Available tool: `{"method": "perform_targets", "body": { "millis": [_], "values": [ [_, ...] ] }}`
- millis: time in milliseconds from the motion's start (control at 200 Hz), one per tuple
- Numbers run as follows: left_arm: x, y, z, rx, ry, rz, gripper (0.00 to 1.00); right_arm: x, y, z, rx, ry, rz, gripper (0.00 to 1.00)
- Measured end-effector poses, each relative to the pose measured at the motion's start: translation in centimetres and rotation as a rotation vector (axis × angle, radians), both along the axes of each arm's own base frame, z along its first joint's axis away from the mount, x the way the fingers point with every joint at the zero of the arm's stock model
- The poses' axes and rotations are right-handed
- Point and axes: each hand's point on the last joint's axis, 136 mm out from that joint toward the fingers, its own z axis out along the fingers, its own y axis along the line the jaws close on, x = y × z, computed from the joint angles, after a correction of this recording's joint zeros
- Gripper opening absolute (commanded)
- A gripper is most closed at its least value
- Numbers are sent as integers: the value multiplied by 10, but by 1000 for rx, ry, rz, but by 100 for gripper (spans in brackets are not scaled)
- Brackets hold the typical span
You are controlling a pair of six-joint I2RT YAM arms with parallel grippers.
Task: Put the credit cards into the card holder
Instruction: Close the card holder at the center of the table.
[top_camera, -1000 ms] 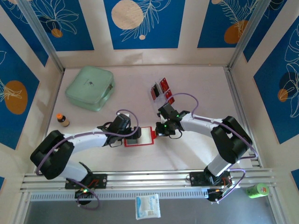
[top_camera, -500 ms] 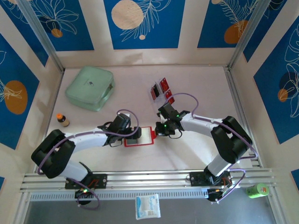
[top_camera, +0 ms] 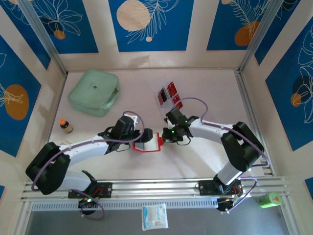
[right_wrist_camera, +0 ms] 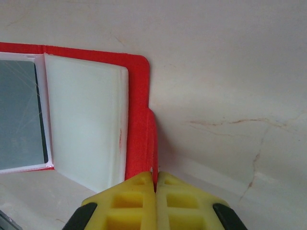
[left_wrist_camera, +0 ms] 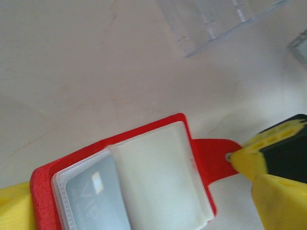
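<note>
The card holder [top_camera: 152, 143] lies open on the table, red with clear plastic sleeves [left_wrist_camera: 158, 177]. A greyish card [left_wrist_camera: 91, 196] shows through one sleeve. My right gripper [right_wrist_camera: 155, 177] is shut on the holder's red clasp tab [right_wrist_camera: 149, 139] and sits at its right edge in the top view [top_camera: 166, 137]. My left gripper [left_wrist_camera: 148, 213] stands open and straddles the holder from the left [top_camera: 142, 139], with nothing between its fingers. Red credit cards [top_camera: 171, 90] stand in a clear rack [left_wrist_camera: 216, 19] behind the holder.
A mint-green case [top_camera: 94, 91] lies at the back left, with a small bottle [top_camera: 65, 126] near the left wall. Beyond the near rail are a white packet [top_camera: 154, 216] and a green object [top_camera: 269, 199].
My left arm has swung right and forward, bringing its open gripper further over the card holder's left half. The right arm and its grip on the tab have not moved.
</note>
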Motion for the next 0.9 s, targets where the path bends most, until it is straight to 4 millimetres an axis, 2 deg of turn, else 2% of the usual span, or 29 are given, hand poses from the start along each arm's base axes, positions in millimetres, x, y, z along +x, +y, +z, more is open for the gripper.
{"method": "perform_targets", "body": {
  "millis": [645,900],
  "values": [
    [-3,-34,27,-178,17,-29,100,2,7,2,38,1,4,0],
    [-5,-43,22,-180,29,-41,100,12,1,11,94,24,-47,19]
  ]
}}
